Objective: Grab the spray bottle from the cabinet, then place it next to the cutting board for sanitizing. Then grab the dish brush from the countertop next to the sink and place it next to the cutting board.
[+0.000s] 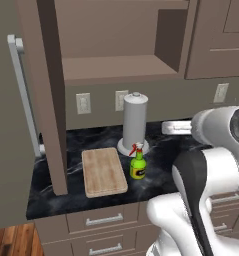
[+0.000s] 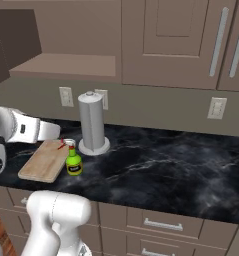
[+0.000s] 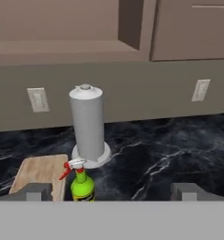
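Already the spray bottle (image 1: 137, 165) is set upright on the countertop (image 2: 181, 165), just beside the cutting board's (image 1: 103, 171) right edge, near the paper-towel holder (image 1: 134, 122). The gripper (image 3: 111, 191) is spread wide, holding nothing. Light, rigid, smooth plastic is judged; the dish brush's thin handle would be pinched mid-length.

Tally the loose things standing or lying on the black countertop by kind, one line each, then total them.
spray bottle: 1
cutting board: 1
paper-towel cylinder: 1
Total: 3
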